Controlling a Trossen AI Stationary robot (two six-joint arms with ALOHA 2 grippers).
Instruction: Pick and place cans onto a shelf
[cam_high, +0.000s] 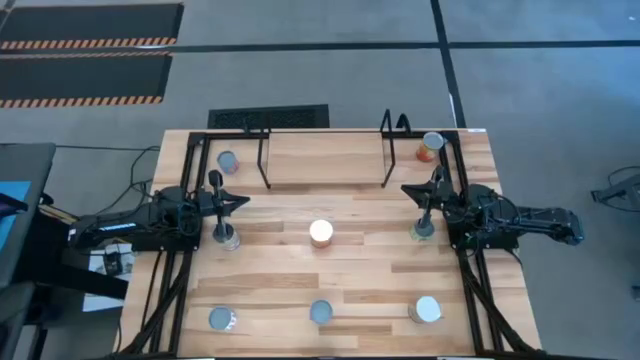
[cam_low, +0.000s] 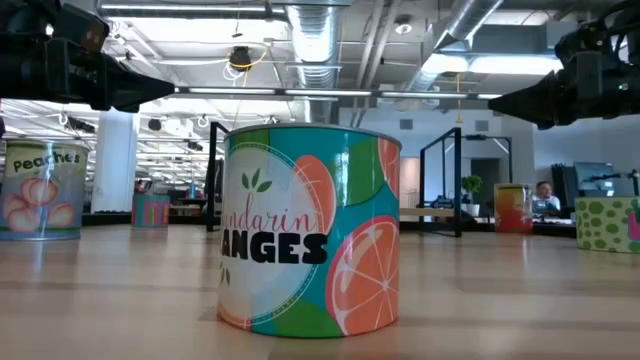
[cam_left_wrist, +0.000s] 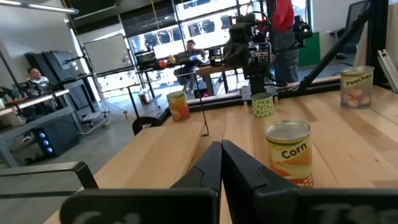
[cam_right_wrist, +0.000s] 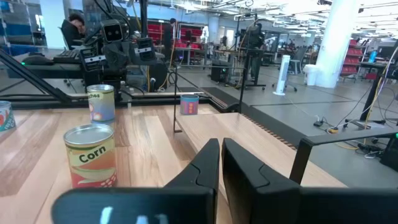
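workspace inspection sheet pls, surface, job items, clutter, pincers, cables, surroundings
surface: plank-topped wooden table, bare wood between the tins.
job's things: shelf at the table's far edge, nothing on its board; eight cans on the table, among them a Corn can at centre and a can beside the shelf's right end.
clutter: nothing seen.
pincers: left pincer shut and empty; right pincer nearly closed, holding nothing; each sits near a can at its side of the table.
cables: loose cables on the floor left of the table.
surroundings: striped floor mats; people at desks beyond.
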